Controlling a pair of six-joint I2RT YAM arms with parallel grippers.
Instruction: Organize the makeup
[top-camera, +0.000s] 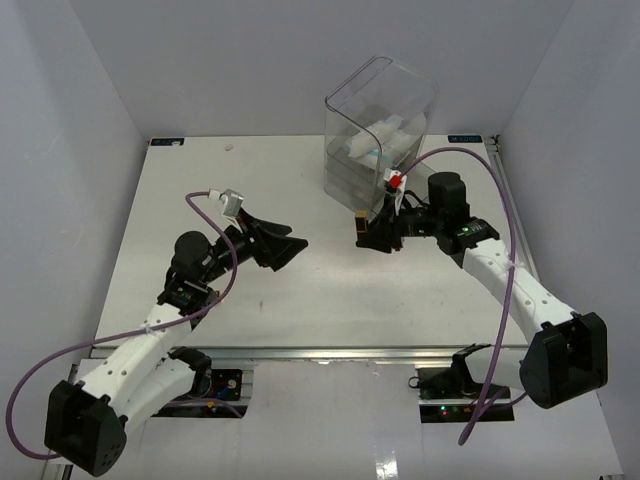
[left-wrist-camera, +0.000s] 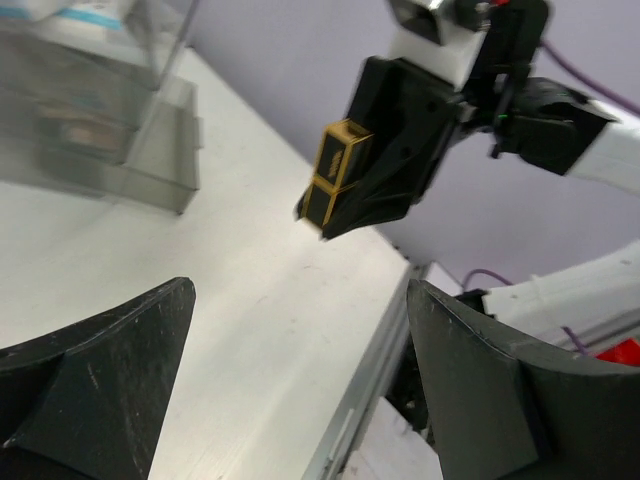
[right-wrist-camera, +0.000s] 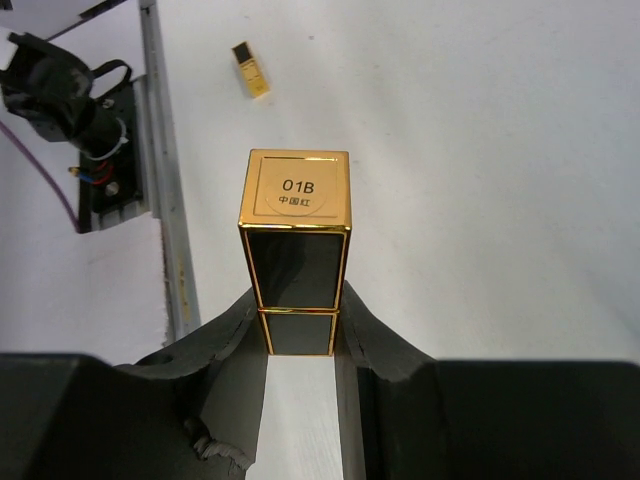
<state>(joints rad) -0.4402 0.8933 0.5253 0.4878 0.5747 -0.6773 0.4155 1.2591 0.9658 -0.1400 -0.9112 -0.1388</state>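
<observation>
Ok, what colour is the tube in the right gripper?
Black tube with gold edging and gold end cap; right wrist view shows it best.

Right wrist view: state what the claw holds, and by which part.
The right claw grips the black-gold tube by its short end section; the labelled gold end sticks out free.

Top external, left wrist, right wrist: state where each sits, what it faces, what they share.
Top external: high behind the bases, facing down at the table; both arms show.
Left wrist: faces the right claw; own fingers below.
Right wrist: looks down at the table; own fingers grip the black-gold tube.
All three show the tube.
</observation>
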